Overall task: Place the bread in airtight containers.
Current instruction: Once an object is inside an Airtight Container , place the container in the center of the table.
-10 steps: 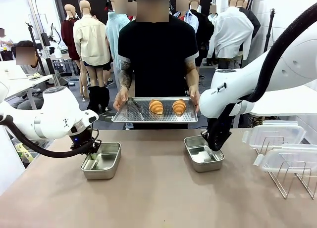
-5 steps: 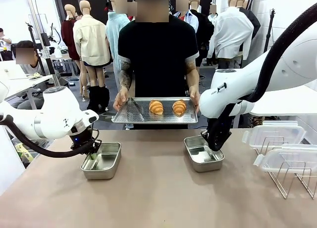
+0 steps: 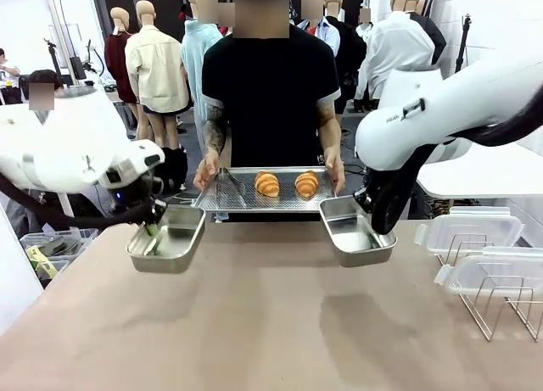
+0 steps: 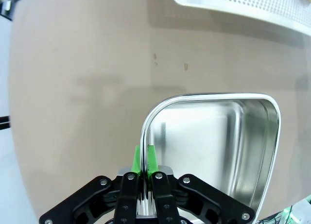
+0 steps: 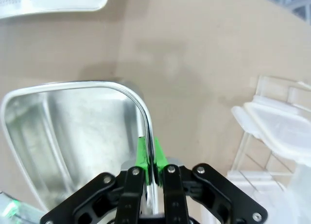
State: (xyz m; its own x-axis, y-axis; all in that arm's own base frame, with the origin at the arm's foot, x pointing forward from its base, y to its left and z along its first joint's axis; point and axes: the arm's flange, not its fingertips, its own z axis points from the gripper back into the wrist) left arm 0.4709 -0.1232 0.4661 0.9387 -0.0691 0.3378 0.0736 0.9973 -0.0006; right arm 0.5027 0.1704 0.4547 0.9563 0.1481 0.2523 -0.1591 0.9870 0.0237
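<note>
Two golden-brown bread rolls lie on a perforated steel tray that a person holds at the far side of the table. My left gripper is shut on the rim of an empty steel container, held up above the table at the left. Over on the other side, my right gripper is shut on the rim of the second empty container, also lifted and tilted, close to the tray's right corner.
Clear plastic lids rest on a wire rack at the table's right edge. Metal tongs lie on the tray's left part. The person's hands grip the tray's ends. The brown tabletop spreads below both pans.
Both grippers have lifted their containers off the table and carried them up toward the person's tray. The tray and bread have stayed put.
</note>
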